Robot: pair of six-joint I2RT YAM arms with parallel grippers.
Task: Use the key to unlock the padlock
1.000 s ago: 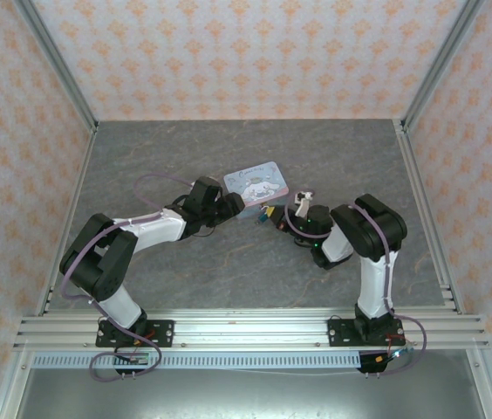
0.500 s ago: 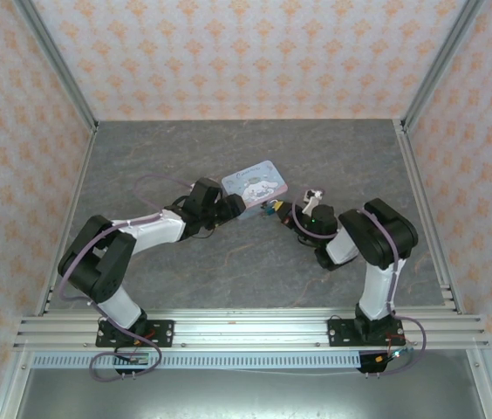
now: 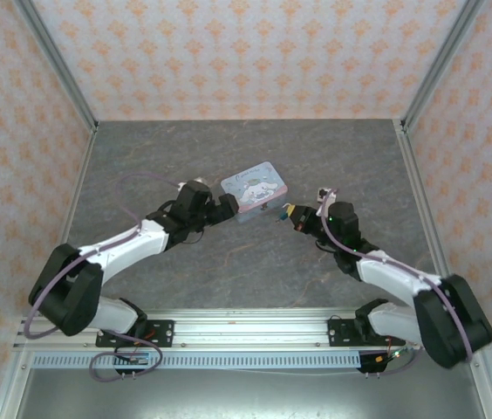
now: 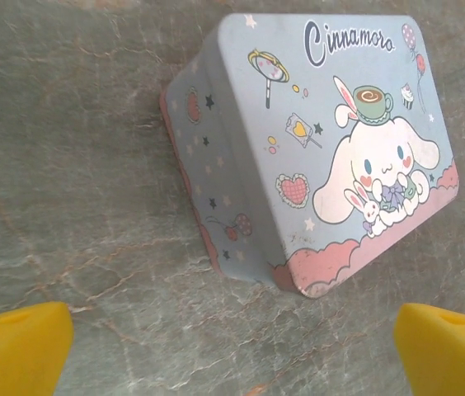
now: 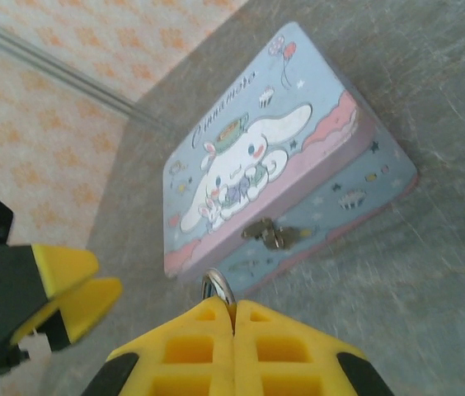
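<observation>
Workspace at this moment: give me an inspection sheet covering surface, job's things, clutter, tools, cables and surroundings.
Surface: grey marbled tabletop.
Job's things: small metal ring pokes from the fingertips of the right tool; key or padlock part, cannot tell.
Clutter: cartoon-printed tin, lid down, brass clasp on its front wall.
Tools: left tool open, facing the tin, apart from it; right tool shut on the ring.
Cables: purple cable looped along each arm.
Surroundings: orange-patterned walls, aluminium frame rails.
</observation>
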